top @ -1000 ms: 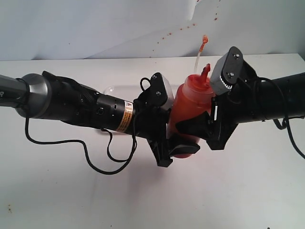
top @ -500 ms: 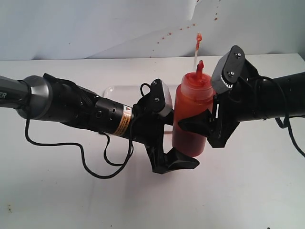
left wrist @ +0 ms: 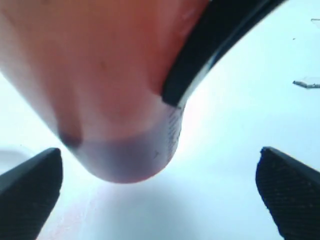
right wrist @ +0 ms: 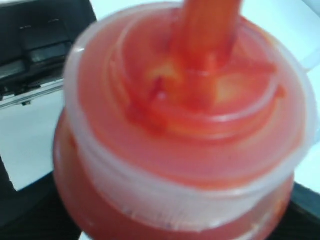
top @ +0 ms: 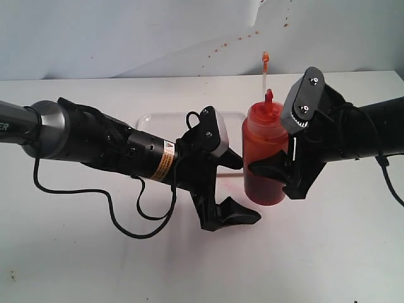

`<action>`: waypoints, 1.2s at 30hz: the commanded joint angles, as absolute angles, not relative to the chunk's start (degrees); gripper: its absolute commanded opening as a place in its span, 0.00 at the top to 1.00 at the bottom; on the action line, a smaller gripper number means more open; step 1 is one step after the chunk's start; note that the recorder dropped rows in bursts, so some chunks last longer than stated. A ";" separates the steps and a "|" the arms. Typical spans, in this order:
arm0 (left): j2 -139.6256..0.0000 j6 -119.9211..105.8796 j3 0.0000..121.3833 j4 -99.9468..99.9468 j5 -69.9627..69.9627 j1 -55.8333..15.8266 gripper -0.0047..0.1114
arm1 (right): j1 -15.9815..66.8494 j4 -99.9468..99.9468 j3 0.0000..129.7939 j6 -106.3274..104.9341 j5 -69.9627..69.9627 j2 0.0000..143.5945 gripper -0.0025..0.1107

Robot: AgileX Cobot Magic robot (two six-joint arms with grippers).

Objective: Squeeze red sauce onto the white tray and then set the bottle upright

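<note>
Upright in the exterior view, the bottle [top: 262, 142] is held right of centre over the bench [top: 328, 252]. Its nozzle [top: 269, 96] points up and the thin cap strap [top: 263, 72] rises above it. The right fingers [top: 273, 165] are clamped around its lower body. Only the near one shows, as the far one is hidden behind the plastic. Whether the base presses on the bench or hangs just above it cannot be told.

The left fingers [top: 237, 216] are spread wide with nothing between them, just beside the bottle and apart from it. The red sauce [top: 265, 189] shows as a dark mass through the bottle wall. The white tray [top: 161, 118] lies behind the left arm [top: 107, 148], which covers most of it. Only its far part, right side and a stretch of the near rim show, and whether sauce lies on it cannot be seen. A faint pink smear [top: 231, 184] stains the bench beside the bottle.

The left wrist view is badly blurred. The bottle's rounded base looms large, a black right finger crosses it, and both left fingertips are cut off at the frame edges. The right wrist view gives only the bottle's shoulder and the root of the nozzle, out of focus, with the tip cut off.
</note>
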State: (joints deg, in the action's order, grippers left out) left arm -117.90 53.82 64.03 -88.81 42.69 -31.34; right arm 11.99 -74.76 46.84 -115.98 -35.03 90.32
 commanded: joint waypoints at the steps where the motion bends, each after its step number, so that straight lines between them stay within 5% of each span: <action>1: -117.38 53.46 63.65 -91.42 35.76 -31.24 0.12 | 11.53 -75.35 47.12 -116.39 -35.15 89.54 0.98; 36: -112.35 55.22 63.65 -99.21 26.11 -23.97 0.12 | 11.53 -68.13 47.12 -111.39 -43.75 97.23 0.98</action>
State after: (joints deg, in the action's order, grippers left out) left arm -113.13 54.38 63.91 -99.81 25.80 -23.98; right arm 11.99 -67.14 46.84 -111.06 -43.09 97.34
